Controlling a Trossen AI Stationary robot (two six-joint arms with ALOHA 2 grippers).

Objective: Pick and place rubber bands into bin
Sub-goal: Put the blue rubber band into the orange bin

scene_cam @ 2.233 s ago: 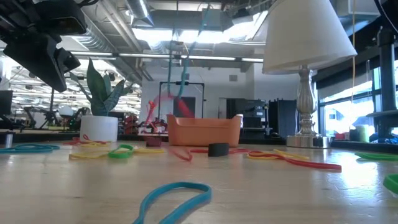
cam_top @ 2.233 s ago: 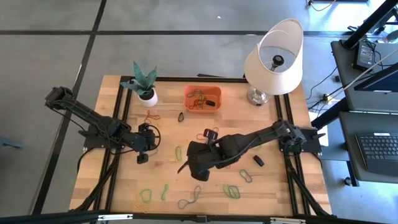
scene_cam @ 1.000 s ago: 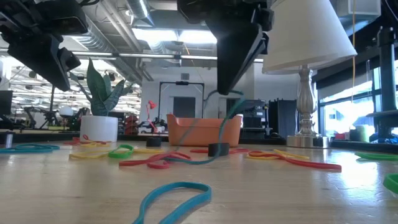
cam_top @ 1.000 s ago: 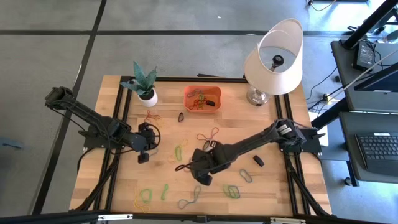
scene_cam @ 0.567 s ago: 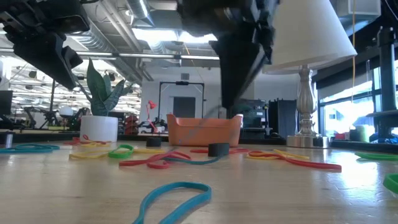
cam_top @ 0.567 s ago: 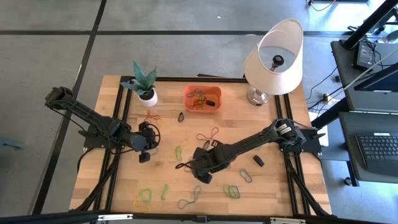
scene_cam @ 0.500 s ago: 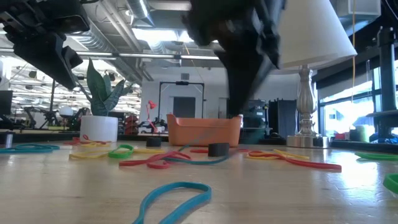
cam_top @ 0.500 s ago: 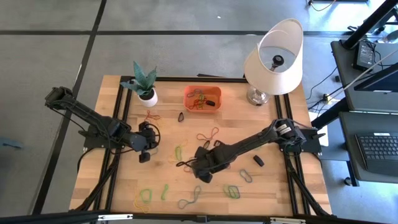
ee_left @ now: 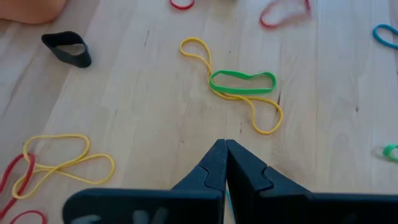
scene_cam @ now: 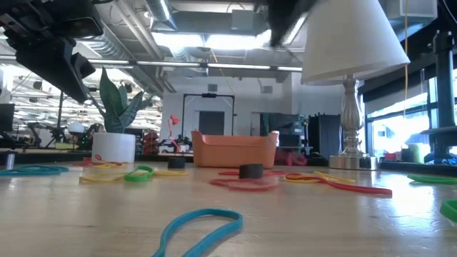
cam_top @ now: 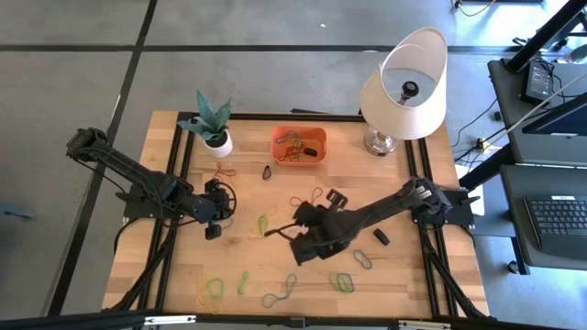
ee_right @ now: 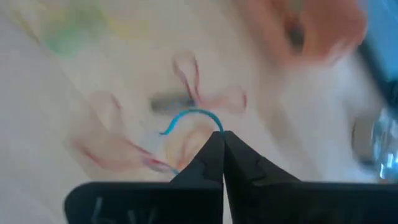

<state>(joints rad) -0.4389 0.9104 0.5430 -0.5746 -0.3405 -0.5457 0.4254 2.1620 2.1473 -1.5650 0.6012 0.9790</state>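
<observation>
The right hand (cam_top: 275, 231) sits over the middle of the wooden desk (cam_top: 413, 275), its two dark fingers (ee_right: 214, 158) pressed together on a grey-blue rubber band (ee_right: 189, 119), whose free end curls out from between the tips in the right wrist view. Beneath it, blurred, lie a red band and a small black band on the wood. The left hand (cam_top: 210, 232) waits over the left part of the desk, near the white plant pot (cam_top: 218, 142), with its fingers (ee_left: 211, 168) clenched tip to tip and nothing between them. Just ahead of those fingers a green band (ee_left: 242, 82) lies across a long yellow band (ee_left: 231, 93), a black band (ee_left: 67, 48) lies further off, and another twisted yellow band (ee_left: 59, 158) lies to one side. The orange bin (cam_top: 299, 145) stands at the far edge of the desk between the plant pot and the lamp (cam_top: 404, 87), with a tangle of bands and one black piece already inside. More rubber bands (cam_top: 280, 293), green, yellow and grey-blue, are scattered along the near edge of the desk, well apart from the bin, and in the low view a grey-blue band (scene_cam: 200, 223) lies closest in front.
</observation>
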